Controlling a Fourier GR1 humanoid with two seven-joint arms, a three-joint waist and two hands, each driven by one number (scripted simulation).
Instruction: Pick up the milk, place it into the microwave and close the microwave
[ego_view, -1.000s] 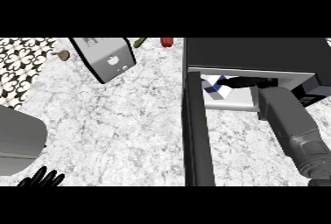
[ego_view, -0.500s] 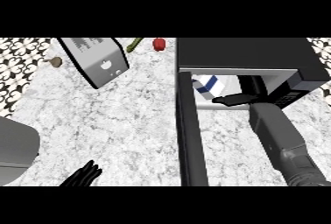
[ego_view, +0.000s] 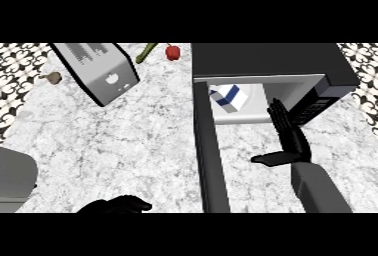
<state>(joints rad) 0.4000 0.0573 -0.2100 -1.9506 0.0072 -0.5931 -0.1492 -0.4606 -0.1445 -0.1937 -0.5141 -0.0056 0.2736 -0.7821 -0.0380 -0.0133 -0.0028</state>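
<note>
The milk carton, white with a blue stripe, stands inside the open microwave near its left wall. The microwave's dark door swings out toward me, seen edge-on. My right hand is open in front of the microwave's opening, fingers straight and pointing into it, thumb out to the left, apart from the carton. My left hand shows at the lower edge left of the door, fingers curled and holding nothing.
A grey toaster-like box lies at the back left. A red pepper and a green stalk sit at the back, a small brown item at far left. A grey rounded object fills the lower left.
My right hand has let go of the milk and drawn back out of the microwave, fingers now straight. The carton stays inside. My left hand has curled and moved rightward.
</note>
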